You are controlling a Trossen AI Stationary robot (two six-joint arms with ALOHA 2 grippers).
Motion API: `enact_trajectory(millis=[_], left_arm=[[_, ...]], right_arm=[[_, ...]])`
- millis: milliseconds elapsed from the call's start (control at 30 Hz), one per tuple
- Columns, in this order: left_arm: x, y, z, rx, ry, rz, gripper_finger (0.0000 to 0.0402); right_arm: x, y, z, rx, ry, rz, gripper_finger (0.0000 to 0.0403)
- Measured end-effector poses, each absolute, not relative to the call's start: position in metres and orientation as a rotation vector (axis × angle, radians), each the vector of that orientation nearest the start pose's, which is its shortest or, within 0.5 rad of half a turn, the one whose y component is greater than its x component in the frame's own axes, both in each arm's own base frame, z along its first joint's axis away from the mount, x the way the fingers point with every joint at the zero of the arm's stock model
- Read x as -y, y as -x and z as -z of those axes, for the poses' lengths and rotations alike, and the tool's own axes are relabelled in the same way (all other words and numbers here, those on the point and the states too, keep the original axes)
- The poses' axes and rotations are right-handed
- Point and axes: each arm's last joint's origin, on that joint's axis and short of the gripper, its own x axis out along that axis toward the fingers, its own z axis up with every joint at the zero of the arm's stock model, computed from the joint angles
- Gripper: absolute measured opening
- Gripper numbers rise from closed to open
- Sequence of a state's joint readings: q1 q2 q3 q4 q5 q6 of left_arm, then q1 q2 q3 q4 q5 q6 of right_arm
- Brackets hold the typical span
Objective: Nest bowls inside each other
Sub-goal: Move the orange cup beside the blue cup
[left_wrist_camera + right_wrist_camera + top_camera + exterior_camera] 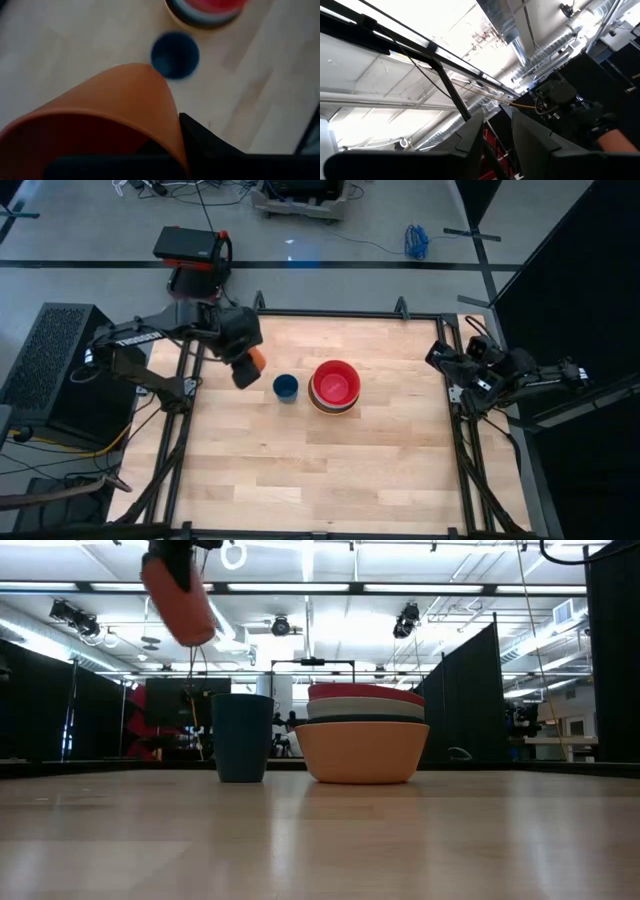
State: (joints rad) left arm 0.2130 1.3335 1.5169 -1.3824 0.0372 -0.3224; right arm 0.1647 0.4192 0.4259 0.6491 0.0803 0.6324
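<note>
The bowls [335,387] stand nested in one stack mid-table: orange at the bottom [362,752], then dark teal, white and red on top [365,692]. The stack rests by the orange bowl's base on the wood. Left of it a dark blue cup [285,387] stands upright. My left gripper [248,368] hovers high above the table's far left part, shut on a small orange cup [178,600]. My right gripper [497,145] is parked at the table's right edge [470,370], pointing up at the ceiling, its fingers apart with nothing between them. My left gripper holds the orange cup by its wall at the rim [172,145], one finger inside the cup and one finger [210,150] outside. The fingers come from above, slanting down. The cup hangs below them, lifted clear of the table and tilted, mouth up [160,575].
The blue cup [243,737] stands close beside the bowl stack, a narrow gap between them. Bare wood lies toward the near edge [320,480] and right of the stack. A black metal frame [330,313] runs round the table.
</note>
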Motion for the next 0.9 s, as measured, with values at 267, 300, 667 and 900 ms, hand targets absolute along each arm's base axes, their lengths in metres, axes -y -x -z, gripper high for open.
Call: enact_trajectory(millis=[267,300,667,900], left_arm=[[-0.033,-0.228,-0.356,-1.366,0.354,-0.255,0.0000],[-0.032,-0.229,-0.354,-1.392,0.343,-0.243,0.0000],[-0.029,-0.244,-0.335,-1.540,0.252,-0.151,0.0000],[-0.029,-0.250,-0.325,-1.566,0.257,-0.145,0.0000]], right_arm=[[-0.014,-0.099,-0.332,0.606,-0.688,-0.286,0.0091],[-0.014,-0.099,-0.331,0.606,-0.687,-0.286,0.0091],[-0.014,-0.099,-0.332,0.602,-0.706,-0.299,0.0091],[-0.014,-0.099,-0.332,0.602,-0.704,-0.301,0.0091]])
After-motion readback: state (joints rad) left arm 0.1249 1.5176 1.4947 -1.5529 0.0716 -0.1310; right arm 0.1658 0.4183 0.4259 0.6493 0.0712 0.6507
